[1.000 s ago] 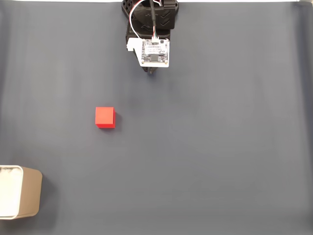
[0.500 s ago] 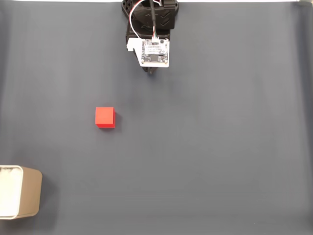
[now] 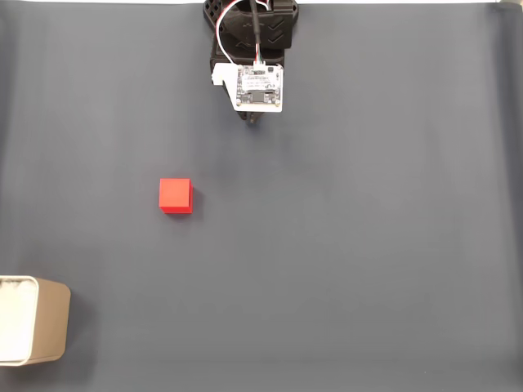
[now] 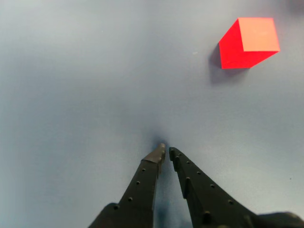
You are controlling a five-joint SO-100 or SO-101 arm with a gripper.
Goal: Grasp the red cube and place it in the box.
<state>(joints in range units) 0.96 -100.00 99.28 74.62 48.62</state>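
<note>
My black two-finger gripper (image 4: pixel 166 151) is closed and empty. The small matte red cube (image 4: pixel 248 42) sits far right in the wrist view; the beige box (image 3: pixel 33 320), apparently empty, stands well apart.

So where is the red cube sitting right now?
In the fixed view the red cube lies alone on the grey mat, left of centre, between the arm at the top edge and the box in the bottom-left corner, touching neither.
</note>
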